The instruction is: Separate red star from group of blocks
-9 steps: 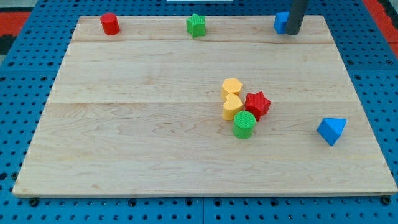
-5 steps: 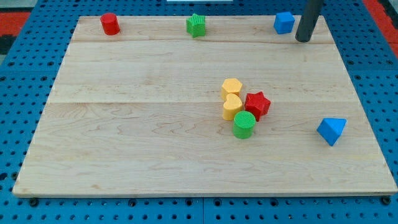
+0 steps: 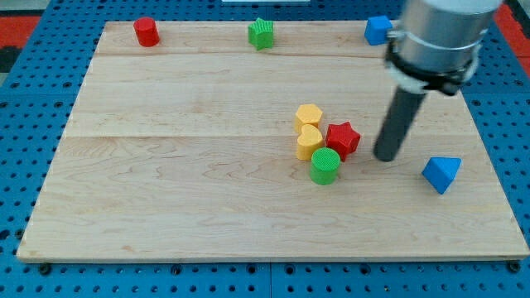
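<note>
The red star (image 3: 342,137) lies near the board's middle, at the right side of a tight group. It touches a yellow heart-shaped block (image 3: 309,142) on its left and a green cylinder (image 3: 325,166) at its lower left. A yellow hexagon block (image 3: 308,117) sits above the heart. My tip (image 3: 385,156) stands on the board just right of the red star, a small gap apart, slightly lower than its middle.
A blue triangular block (image 3: 441,174) lies right of my tip. Along the board's top edge are a red cylinder (image 3: 146,31), a green star-like block (image 3: 261,33) and a blue block (image 3: 378,30). The arm's grey body (image 3: 435,37) hangs over the upper right.
My tip has moved from the top right, beside the blue block, down and slightly left to just right of the red star. No block has moved.
</note>
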You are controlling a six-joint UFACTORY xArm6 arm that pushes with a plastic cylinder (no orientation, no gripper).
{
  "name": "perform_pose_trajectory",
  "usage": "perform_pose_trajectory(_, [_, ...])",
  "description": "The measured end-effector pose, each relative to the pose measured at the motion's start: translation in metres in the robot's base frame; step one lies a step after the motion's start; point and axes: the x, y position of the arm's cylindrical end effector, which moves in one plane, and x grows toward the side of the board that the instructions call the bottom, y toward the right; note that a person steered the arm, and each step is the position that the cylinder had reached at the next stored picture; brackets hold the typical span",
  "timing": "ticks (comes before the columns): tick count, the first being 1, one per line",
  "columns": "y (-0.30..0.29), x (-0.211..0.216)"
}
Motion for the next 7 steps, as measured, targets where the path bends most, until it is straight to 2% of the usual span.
perform_pose_trajectory(1, [-0.069, -0.03])
perform_pose_trajectory(2, [-0.087, -0.041])
perform_pose_trajectory(3, [-0.058, -0.045])
perform_pose_trajectory(4, [-0.024, -0.069])
perform_pose_trajectory(5, [-0.048, -0.08])
perform_pose_trajectory(6, [-0.145, -0.077])
perform_pose_trajectory(7, [-0.209, -0.072])
